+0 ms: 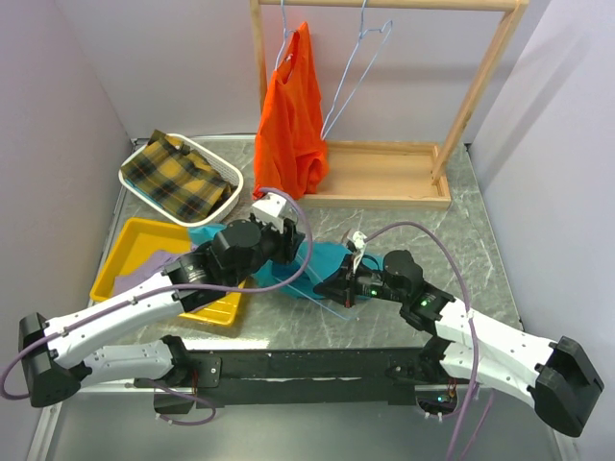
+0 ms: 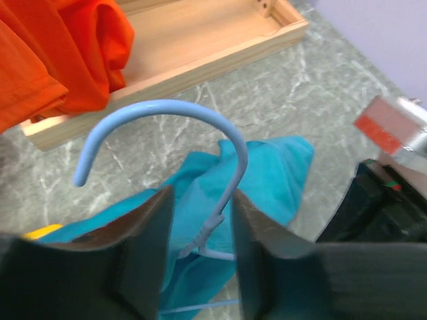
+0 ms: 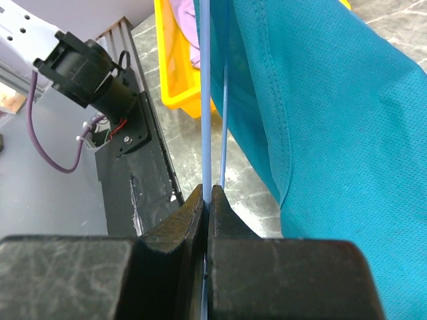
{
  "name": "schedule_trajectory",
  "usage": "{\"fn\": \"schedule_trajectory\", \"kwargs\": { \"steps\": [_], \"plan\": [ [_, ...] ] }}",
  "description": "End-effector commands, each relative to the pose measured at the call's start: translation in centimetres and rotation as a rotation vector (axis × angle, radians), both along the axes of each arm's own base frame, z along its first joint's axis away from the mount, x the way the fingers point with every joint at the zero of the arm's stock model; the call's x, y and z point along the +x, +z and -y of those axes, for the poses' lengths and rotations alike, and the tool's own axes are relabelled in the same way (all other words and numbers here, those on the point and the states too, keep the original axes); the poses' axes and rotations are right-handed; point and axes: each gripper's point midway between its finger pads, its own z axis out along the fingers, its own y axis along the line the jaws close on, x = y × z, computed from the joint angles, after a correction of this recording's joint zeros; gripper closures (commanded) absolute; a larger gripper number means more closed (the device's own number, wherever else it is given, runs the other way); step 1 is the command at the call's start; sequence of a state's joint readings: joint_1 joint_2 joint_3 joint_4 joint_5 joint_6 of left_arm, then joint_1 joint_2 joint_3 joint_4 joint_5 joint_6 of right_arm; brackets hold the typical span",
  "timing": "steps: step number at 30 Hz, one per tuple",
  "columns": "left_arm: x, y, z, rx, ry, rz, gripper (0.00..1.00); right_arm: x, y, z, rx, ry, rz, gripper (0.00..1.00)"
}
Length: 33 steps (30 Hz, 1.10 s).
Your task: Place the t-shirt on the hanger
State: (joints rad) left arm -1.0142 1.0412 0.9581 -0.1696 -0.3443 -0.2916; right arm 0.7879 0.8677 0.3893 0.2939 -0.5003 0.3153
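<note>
The t-shirt (image 2: pixel 267 173) is matt cloth, the hanger (image 2: pixel 167 110) smooth coated wire.

My left arm (image 1: pixel 125 317), right arm (image 1: pixel 490 336): white link shells, black round joint housings. Each wrist trails purple cable (image 1: pixel 448 250). On left gripper (image 2: pixel 200 200), right gripper (image 3: pixel 207 200): black, blocky, scuffed fingers. Small green lights (image 1: pixel 368 285) on right arm.
</note>
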Motion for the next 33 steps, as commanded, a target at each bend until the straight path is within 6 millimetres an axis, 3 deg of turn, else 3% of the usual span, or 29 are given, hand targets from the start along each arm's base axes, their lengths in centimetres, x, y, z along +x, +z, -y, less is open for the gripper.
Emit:
{"fn": "schedule_trajectory", "kwargs": {
  "steps": [1, 2, 3, 5, 11, 19, 23, 24, 25, 27, 33],
  "plan": [
    [0.8, 1.1, 0.2, -0.023, 0.038, 0.05, 0.71, 1.1, 3.4, -0.7, 0.056, -0.021, 0.088, 1.0],
    [0.9, 1.0, 0.1, -0.02, 0.041, 0.051, 0.77, 1.1, 3.5, -0.7, 0.055, -0.026, 0.085, 1.0],
    [0.8, 1.2, 0.0, -0.026, 0.041, 0.057, 0.91, 1.4, 3.5, -0.6, 0.05, -0.041, 0.082, 1.0],
    [0.8, 0.9, -0.1, -0.011, 0.038, 0.063, 0.99, 1.5, 3.4, -0.5, 0.04, -0.052, 0.069, 1.0],
    [0.5, 0.5, -0.5, 0.012, 0.042, 0.077, 0.99, 2.5, 4.3, 0.6, 0.046, -0.16, 0.043, 0.65],
    [0.0, 0.2, -0.7, 0.025, 0.027, 0.089, 0.99, 5.1, 6.4, 4.7, 0.117, -0.458, -0.04, 0.33],
    [-0.3, 0.4, -0.7, 0.016, 0.016, 0.097, 0.99, 5.5, 5.2, 5.3, 0.138, -0.483, -0.143, 0.31],
    [-0.4, 0.6, -0.7, 0.012, 0.011, 0.103, 0.99, 6.5, 5.2, 6.0, 0.162, -0.514, -0.155, 0.31],
    [-0.4, 0.6, -0.8, 0.011, 0.013, 0.104, 0.99, 5.8, 4.0, 5.7, 0.161, -0.461, -0.192, 0.34],
    [-0.5, 0.7, -0.8, 0.008, 0.012, 0.109, 0.99, 6.5, 3.5, 6.0, 0.187, -0.46, -0.213, 0.37],
    [-0.7, 1.3, -0.9, -0.011, 0.007, 0.124, 0.99, 6.0, -0.1, 4.1, 0.083, -0.366, -0.248, 0.49]
  ]
}}
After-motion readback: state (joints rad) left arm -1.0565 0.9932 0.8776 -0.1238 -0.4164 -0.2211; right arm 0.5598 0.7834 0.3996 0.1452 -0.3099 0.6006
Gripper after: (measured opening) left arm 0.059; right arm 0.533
